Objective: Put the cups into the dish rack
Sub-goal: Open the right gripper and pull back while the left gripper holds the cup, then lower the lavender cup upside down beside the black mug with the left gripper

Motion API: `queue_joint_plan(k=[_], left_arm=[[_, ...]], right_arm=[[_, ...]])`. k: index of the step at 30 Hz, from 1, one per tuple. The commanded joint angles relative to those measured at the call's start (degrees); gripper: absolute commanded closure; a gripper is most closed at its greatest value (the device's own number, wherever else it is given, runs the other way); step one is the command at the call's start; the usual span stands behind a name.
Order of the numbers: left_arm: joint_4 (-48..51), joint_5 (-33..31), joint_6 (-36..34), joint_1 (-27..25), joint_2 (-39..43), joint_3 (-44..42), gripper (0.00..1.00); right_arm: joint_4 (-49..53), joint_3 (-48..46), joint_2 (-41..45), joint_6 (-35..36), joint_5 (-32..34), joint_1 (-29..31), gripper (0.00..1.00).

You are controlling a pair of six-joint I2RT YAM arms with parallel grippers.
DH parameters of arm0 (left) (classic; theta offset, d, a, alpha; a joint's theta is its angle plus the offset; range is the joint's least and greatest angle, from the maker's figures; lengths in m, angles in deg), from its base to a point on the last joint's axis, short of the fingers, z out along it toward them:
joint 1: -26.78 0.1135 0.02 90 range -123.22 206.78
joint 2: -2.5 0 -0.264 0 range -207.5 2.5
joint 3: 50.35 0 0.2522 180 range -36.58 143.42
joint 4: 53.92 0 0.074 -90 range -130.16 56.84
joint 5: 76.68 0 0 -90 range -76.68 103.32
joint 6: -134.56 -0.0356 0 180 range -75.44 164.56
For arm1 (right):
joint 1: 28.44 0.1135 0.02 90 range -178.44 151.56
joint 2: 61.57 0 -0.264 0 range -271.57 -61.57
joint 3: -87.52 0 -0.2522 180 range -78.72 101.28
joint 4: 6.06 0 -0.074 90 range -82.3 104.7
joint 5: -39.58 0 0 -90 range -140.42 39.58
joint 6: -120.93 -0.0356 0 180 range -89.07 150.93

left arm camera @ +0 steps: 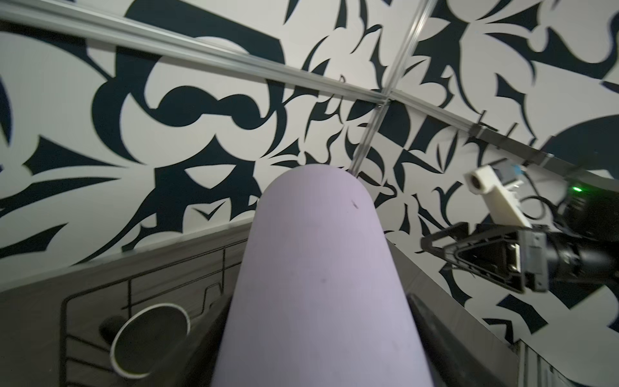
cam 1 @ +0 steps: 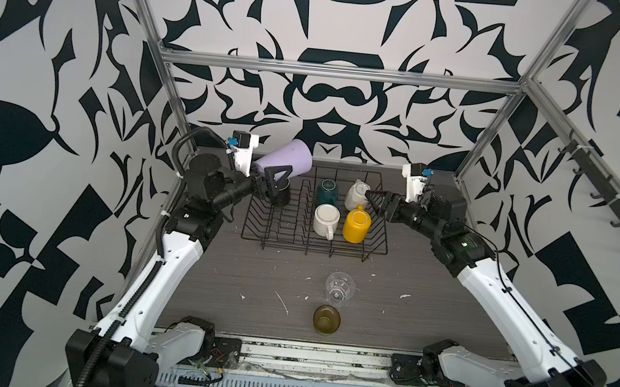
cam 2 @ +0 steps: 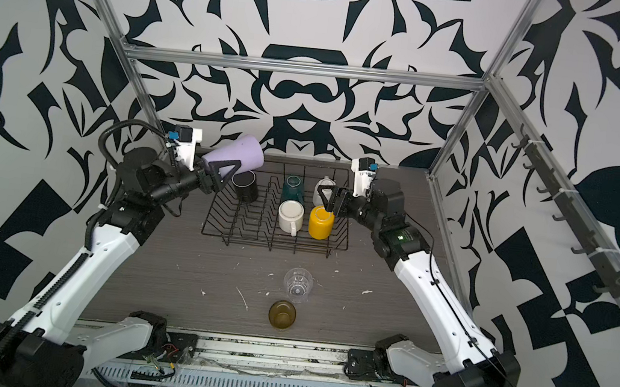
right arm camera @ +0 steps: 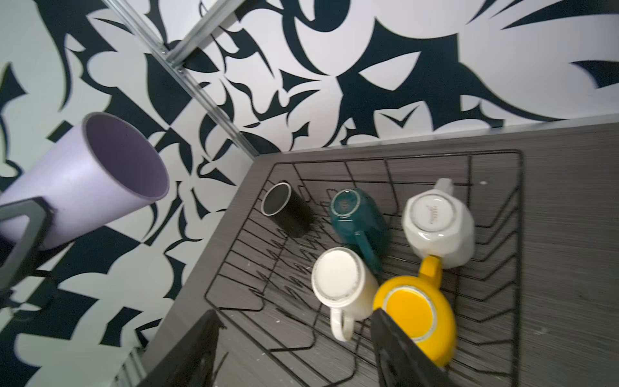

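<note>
The black wire dish rack (cam 1: 314, 246) (cam 2: 276, 241) stands at the table's back. Upside down in it are teal (cam 1: 327, 193), white faceted (cam 1: 357, 195), cream (cam 1: 326, 219) and yellow (cam 1: 357, 225) mugs; a black mug (cam 1: 280, 195) stands at its left end. My left gripper (cam 1: 277, 175) (left arm camera: 321, 335) is shut on the lilac tumbler (cam 1: 284, 162) (left arm camera: 315, 268), which is tilted in the air over the rack's left end. My right gripper (cam 1: 372, 201) (right arm camera: 294, 348) hangs open and empty over the rack's right side, beside the yellow mug (right arm camera: 415, 311).
On the table in front of the rack stand a clear glass (cam 1: 339, 288) and, nearer the front edge, an amber-olive glass (cam 1: 326, 319). Metal frame posts (cam 1: 176, 102) rise at the back corners. Both arms' bases sit at the front edge.
</note>
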Motion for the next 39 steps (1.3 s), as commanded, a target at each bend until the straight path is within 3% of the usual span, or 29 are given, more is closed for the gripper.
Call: queue_joint_plan(k=[1,7,17,39], left_arm=[[14.53,-5.85,-1.44,-0.21,-3.44,5.2,1.0],[23.11,-6.95,0.23,-0.28,-10.34,12.55,1.0],[33.35,-11.57,1.28,-2.9,-20.61,23.03,1.0],[42.79,-24.55,-0.1,-9.89,-37.86,37.34,1.0]], right_arm=[[1.59,-0.33,1.06,3.86,7.61,0.18,0.21],[2.28,-0.8,2.65,6.61,10.89,0.18,0.15],[2.04,-1.8,1.68,7.95,10.55,0.14,0.05],[3.78,-3.95,2.0,10.86,8.16,0.19,0.05]])
